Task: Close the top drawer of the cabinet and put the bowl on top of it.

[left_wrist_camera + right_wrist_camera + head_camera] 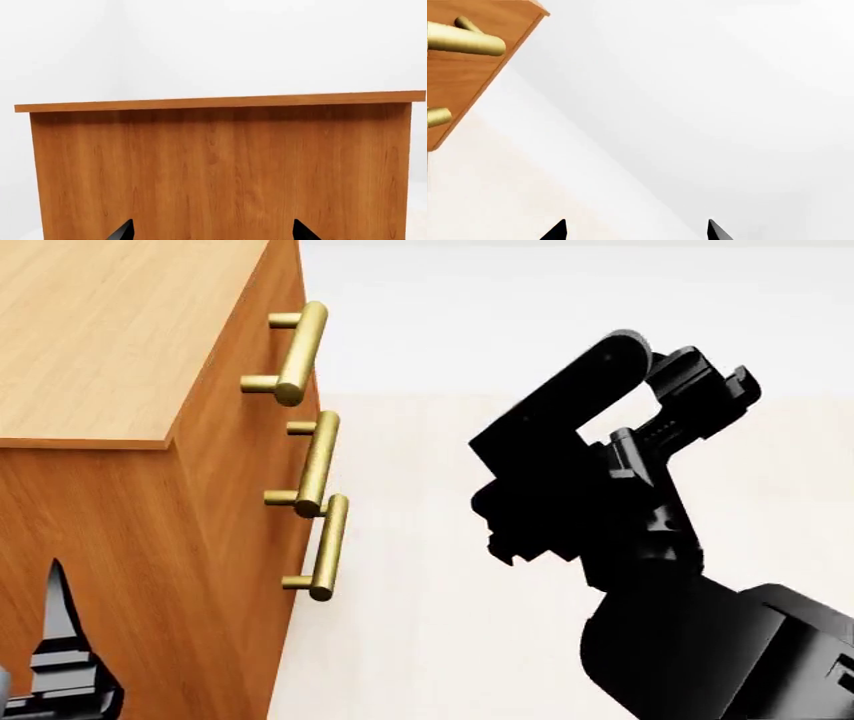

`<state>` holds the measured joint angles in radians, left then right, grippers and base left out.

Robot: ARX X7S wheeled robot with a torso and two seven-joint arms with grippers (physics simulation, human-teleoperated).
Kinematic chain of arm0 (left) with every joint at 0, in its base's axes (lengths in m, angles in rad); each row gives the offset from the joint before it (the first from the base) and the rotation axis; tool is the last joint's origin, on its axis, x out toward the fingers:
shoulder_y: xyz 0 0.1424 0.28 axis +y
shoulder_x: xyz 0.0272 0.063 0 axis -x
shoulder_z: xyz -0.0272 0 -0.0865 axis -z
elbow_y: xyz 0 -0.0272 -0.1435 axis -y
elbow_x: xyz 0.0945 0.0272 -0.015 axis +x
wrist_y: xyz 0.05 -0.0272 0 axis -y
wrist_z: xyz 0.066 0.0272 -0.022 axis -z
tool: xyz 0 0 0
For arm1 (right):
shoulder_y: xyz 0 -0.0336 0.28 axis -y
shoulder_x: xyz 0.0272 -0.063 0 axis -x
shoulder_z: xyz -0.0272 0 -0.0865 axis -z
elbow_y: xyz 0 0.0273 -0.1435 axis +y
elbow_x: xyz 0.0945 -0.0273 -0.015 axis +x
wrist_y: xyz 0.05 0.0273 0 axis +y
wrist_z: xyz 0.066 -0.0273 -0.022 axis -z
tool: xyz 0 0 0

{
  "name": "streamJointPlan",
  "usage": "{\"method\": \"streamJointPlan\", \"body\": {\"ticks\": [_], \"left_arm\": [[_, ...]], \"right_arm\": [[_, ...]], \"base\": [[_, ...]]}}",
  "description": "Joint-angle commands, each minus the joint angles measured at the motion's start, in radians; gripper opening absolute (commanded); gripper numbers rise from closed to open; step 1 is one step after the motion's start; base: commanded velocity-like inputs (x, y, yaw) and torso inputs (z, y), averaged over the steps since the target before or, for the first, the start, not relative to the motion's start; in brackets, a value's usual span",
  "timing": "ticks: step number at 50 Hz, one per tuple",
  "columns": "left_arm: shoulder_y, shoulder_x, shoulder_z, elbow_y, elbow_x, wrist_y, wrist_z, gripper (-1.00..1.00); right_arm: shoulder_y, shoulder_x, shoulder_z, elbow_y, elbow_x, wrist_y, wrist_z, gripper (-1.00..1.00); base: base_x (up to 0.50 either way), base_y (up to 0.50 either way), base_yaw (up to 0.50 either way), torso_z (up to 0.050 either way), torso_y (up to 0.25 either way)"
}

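- Nearest to me in the head view, my left end effector (56,660) shows only as a dark pointed finger rising at the lower edge, right in front of the cabinet (120,540) side panel.
- From the left wrist view I see two black fingertips (123,231) set wide apart with nothing between them, so that end effector is spread and aimed squarely at the cabinet's plain wood side under the overhanging flat top (220,102).
- My right arm (641,570) fills the lower right of the head view, its forearm coming up from the corner and bent back on itself at the wrist, well apart from the cabinet front.
- The right end effector (636,231) is also spread: its wrist view shows two separated tips over pale floor, holding nothing, with a cabinet corner off to one side.
- Farther off, the top drawer (283,335) front sits level with the two fronts below, as far as I can tell; its brass handle (296,352) sticks out toward the open floor.
- I cannot see the bowl in any view.
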<state>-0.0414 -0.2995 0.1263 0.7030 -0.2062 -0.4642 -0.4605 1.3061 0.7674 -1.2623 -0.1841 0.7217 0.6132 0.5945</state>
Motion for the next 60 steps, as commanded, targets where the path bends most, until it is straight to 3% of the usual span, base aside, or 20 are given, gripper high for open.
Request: {"method": "streamJointPlan", "body": {"ticks": [1,21,36,46,60], "left_arm": [[0.008,-0.003,-0.004,-0.008,-0.007,0.018,-0.001,1.00],[0.021,-0.011,-0.003,0.015,-0.011,0.018,-0.012,1.00],[0.019,-0.012,0.006,0.005,-0.011,0.024,-0.018,1.00],[0.012,-0.013,0.018,0.009,-0.008,0.017,-0.022,1.00],[0.014,-0.017,0.029,0.011,-0.005,0.017,-0.029,1.00]], "right_arm": [[-0.015,0.214,-0.020,-0.213,0.027,0.089,0.054,1.00],[-0.170,0.569,-0.066,-0.412,0.060,0.027,0.165,1.00],[-0.277,0.732,-0.139,-0.466,0.054,-0.051,0.214,1.00],[-0.336,0.784,-0.187,-0.450,0.049,-0.138,0.249,1.00],[-0.376,0.771,-0.222,-0.438,0.040,-0.176,0.262,1.00]], "base": [[0.00,0.00,0.00,0.000,0.000],[0.00,0.00,0.00,0.000,0.000],[0.00,0.00,0.00,0.000,0.000],[0.00,0.00,0.00,0.000,0.000],[0.00,0.00,0.00,0.000,0.000]]}}
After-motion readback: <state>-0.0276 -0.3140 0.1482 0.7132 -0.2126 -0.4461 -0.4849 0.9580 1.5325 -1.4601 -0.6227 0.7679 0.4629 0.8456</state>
